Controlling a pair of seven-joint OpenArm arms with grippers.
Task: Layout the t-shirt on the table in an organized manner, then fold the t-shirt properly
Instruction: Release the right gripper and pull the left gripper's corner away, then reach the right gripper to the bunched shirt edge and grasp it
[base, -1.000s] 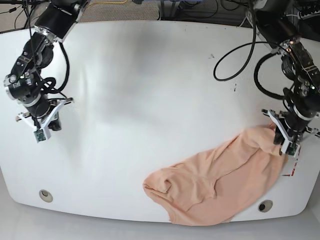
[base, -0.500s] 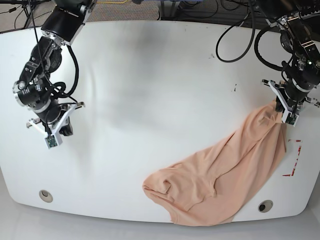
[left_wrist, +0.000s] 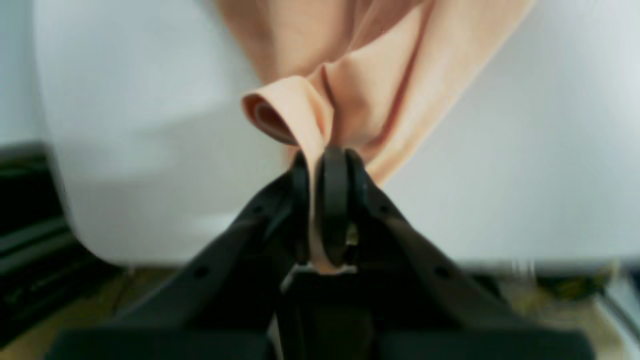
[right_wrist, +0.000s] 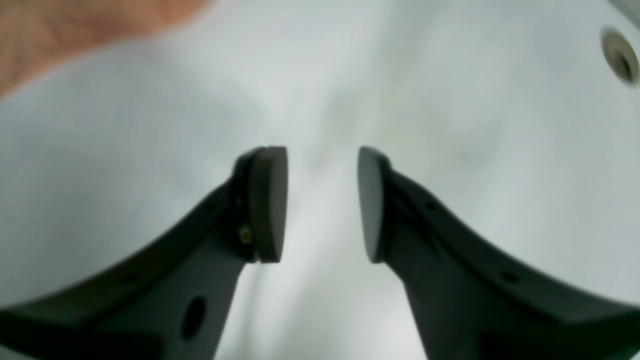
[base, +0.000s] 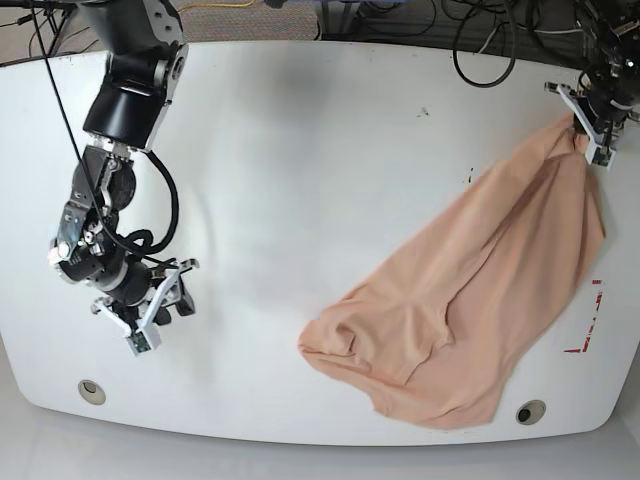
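Since the earlier frames my left gripper (base: 592, 135) has hauled its pinch of cloth from the lower right of the base view up to the upper right corner, and my right gripper (base: 150, 318) has dropped lower on the left side and parted its jaws.

Left gripper (left_wrist: 325, 205): clamped tight on a fold of the t-shirt (left_wrist: 350, 75); the cloth runs between the pads and curls into a small roll just above them. Wrist view is blurred, but the grip is plain.

Right gripper (right_wrist: 322, 200): jaws standing apart with a clear gap, nothing between them, only bare table (right_wrist: 450, 125) beneath. A peach blur sits in the upper left corner of that view, well apart from the pads.

T-shirt (base: 470, 300): stretched in a long diagonal from my left pinch at upper right down to a bunched mass at lower centre-right of the table (base: 300, 150). Its bottom edge lies near the grommet hole (base: 530, 411), and the red dashed mark (base: 590, 320) shows just beside its right side. Still rumpled and twisted; no print visible.

Step in hand, as I judge it: laying out, not yet folding. The next move likely calls for my right gripper to cross toward the bunched lower end, take a second corner or hem, and pull against the left so the cloth spreads flat.
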